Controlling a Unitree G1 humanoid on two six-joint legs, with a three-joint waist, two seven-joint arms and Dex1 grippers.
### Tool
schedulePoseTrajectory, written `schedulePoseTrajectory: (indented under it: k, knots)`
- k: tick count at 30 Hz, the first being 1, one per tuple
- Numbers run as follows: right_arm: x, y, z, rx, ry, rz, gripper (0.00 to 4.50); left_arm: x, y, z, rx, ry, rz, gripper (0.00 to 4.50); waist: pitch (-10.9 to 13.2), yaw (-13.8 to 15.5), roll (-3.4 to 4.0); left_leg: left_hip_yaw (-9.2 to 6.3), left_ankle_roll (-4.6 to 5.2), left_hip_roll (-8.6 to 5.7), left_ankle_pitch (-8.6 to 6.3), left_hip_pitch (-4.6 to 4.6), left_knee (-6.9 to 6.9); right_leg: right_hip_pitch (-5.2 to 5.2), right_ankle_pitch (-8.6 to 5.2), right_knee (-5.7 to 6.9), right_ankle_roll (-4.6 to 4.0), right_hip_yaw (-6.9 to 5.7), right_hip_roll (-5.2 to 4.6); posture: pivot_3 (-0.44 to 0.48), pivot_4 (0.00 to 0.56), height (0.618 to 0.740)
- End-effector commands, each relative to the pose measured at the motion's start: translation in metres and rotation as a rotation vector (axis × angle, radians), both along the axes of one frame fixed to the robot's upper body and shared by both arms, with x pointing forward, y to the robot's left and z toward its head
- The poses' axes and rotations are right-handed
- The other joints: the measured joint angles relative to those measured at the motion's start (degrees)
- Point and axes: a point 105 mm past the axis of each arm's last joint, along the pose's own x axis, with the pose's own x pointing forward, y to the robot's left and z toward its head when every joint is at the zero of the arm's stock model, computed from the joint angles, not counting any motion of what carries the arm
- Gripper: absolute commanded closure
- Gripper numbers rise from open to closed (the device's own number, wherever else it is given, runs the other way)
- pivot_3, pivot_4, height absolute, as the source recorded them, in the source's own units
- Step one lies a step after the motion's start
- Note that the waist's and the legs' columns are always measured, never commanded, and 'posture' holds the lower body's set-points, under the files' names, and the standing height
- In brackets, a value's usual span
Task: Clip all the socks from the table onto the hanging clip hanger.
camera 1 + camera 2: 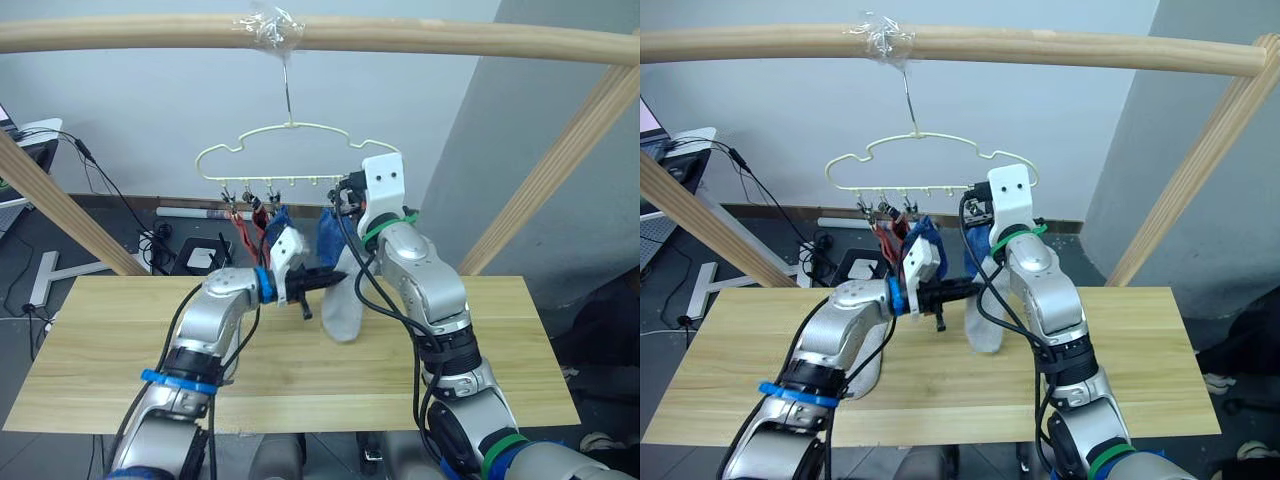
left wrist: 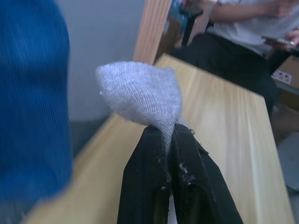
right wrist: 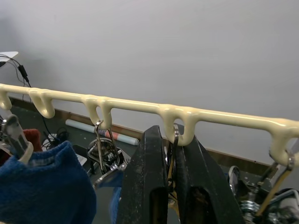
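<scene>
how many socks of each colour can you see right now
rust red fabric socks: 2, hanging on the pale-yellow wire clip hanger
blue fabric socks: 2, on the hanger
light grey fabric socks: 2, one in the left gripper jaws, one lying on the light wooden table
total: 6

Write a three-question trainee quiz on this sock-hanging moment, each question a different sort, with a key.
1. True or false: the left gripper is shut on a grey sock.
2. The right gripper is closed on: A) a clip of the clip hanger; B) the wooden pole; C) a cable.
3. Fill in: the sock hanging beside the raised grey one is ____.

Key: 1 true; 2 A; 3 blue.
</scene>
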Motion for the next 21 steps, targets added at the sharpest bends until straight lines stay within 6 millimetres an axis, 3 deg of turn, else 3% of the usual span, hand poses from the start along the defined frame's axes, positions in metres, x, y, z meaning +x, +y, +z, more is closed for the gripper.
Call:
schedulePoseTrajectory:
  k: [1,14,21]
  knots:
    - [-0.008,0.002,0.019,0.043,-0.06,0.021,4.5,0.008,-0.009,0.018,-0.019,-0.131,-0.001,4.48,0.0,-0.1,0.0,0.01,0.0,0.0,0.0,0.0,0.0,0.0,0.0,0.0,0.0,0.01,0.0,-0.067,0.217,0.701]
    - [-0.009,0.003,0.023,0.069,-0.058,0.041,4.5,0.029,0.0,0.015,0.006,-0.248,0.093,4.48,0.0,-0.5,0.0,0.01,0.0,0.0,0.0,-0.01,-0.01,-0.01,0.0,-0.01,0.0,0.01,0.0,-0.084,0.212,0.701]
    - [-0.009,0.004,0.021,0.066,-0.049,0.049,4.5,0.034,0.0,0.024,-0.014,-0.297,0.12,4.48,0.0,-0.5,0.0,0.0,0.0,0.0,0.0,-0.02,-0.01,-0.01,0.0,-0.02,0.0,-0.01,0.0,-0.08,0.211,0.701]
